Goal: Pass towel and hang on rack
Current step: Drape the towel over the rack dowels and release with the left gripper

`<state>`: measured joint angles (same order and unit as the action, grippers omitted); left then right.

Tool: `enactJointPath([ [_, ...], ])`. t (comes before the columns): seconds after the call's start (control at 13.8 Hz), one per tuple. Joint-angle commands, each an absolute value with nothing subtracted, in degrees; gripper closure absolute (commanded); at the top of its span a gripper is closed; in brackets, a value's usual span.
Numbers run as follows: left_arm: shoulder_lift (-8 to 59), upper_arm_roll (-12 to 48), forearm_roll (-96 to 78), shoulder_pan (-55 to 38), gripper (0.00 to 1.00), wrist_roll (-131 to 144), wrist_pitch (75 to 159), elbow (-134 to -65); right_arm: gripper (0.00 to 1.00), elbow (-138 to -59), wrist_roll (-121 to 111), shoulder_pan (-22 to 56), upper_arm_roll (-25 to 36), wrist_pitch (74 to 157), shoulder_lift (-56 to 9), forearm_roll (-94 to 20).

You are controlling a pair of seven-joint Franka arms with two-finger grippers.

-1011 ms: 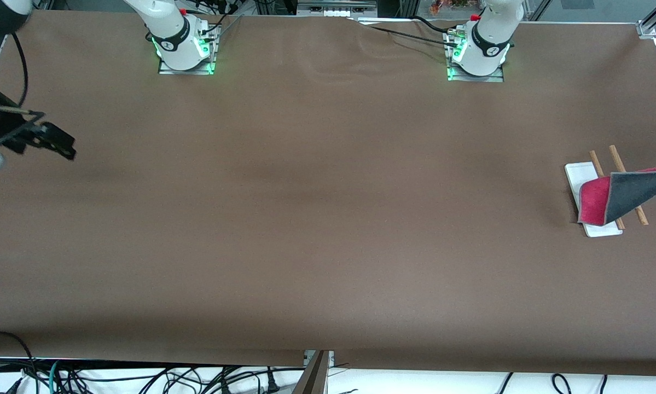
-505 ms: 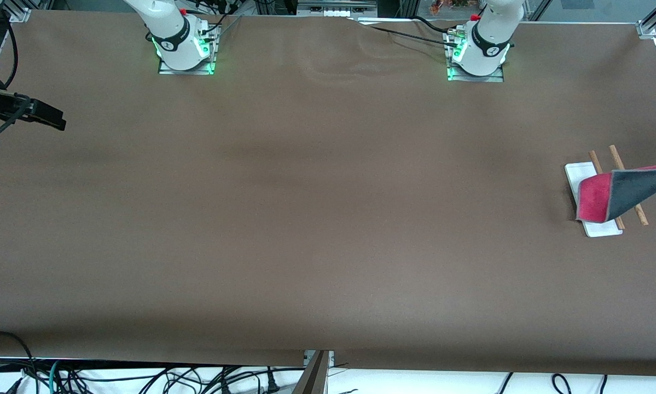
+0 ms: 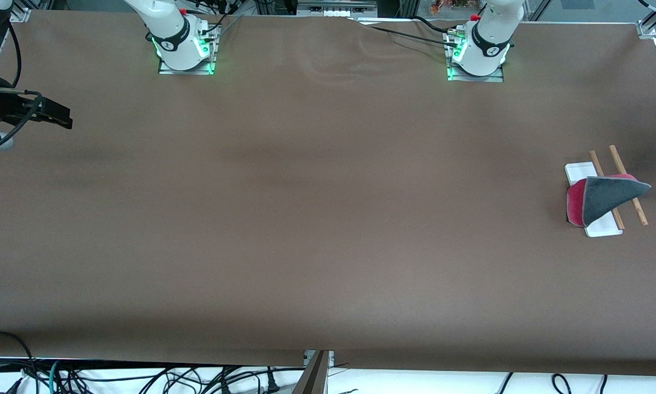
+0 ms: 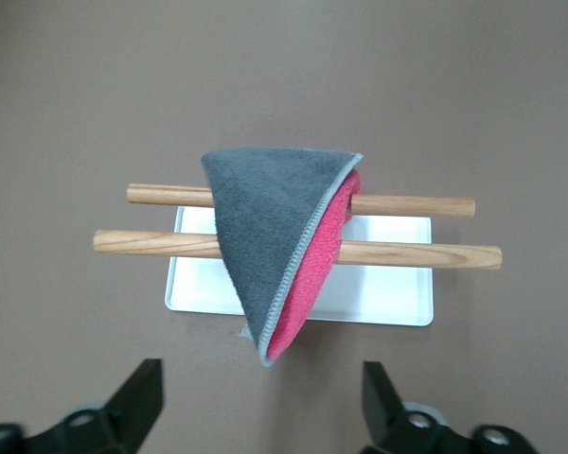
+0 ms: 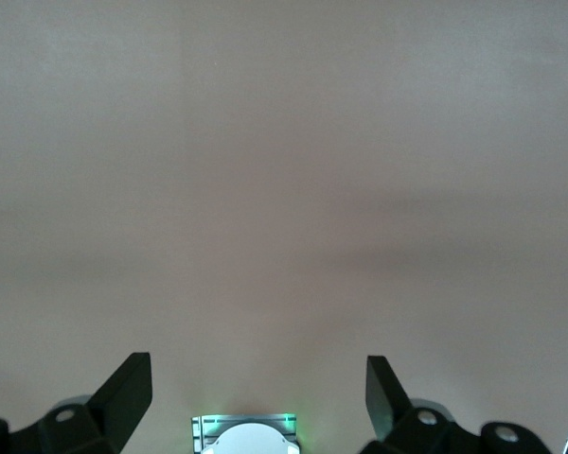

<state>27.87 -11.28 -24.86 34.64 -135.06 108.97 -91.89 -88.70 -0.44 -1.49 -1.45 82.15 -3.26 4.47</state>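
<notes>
While the towel (image 3: 601, 200) lies draped over the rack (image 3: 593, 205) at the left arm's end of the table (image 3: 328, 219), neither gripper touches it. It sits folded into a rough triangle across both wooden rods (image 4: 398, 229), dark grey face up, pink-red face showing along the lower fold, one corner hanging past the edge of the white base (image 4: 379, 298). Both rods' middle sections and part of the base are hidden under the cloth; the crosspiece joining the rods cannot be made out in either view. Left gripper (image 4: 265, 411): fingers wide apart, only their dark tips entering the left wrist view, hovering above the rack with nothing between them. In the front view this gripper is almost wholly cut off at the frame edge; only a small dark sliver shows beside the rack. Right gripper (image 3: 51, 116): over the table's edge at the right arm's end, well apart from the rack, most of its arm cropped out of the front view. Right wrist view shows its fingers (image 5: 123, 392) spread, empty, over bare brown surface, with the lit base of an arm (image 5: 246, 437) partly cut off between them
</notes>
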Motion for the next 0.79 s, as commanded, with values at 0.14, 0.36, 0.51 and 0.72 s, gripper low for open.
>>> enactJointPath([
  [0.14,24.8,-11.25,-25.75,32.01,0.0,-134.75,107.75,-89.21,0.0,-86.05,-1.49,-1.23,-1.67,81.83,-4.57,3.69],
  [0.36,18.56,-11.6,-24.01,27.96,0.0,-122.32,108.28,-90.61,0.0,-84.82,-1.41,-1.23,-1.67,81.91,-5.71,3.69],
  [0.51,14.96,-11.6,-20.67,24.27,0.0,-108.26,107.5,-91.58,0.0,-84.73,-1.58,-1.23,-1.67,82.26,-5.8,3.78],
  [0.72,7.32,-11.69,-14.54,16.98,0.0,-89.73,107.58,-95.79,0.0,-84.64,-1.67,-1.23,-1.67,82.44,-5.8,3.78],
])
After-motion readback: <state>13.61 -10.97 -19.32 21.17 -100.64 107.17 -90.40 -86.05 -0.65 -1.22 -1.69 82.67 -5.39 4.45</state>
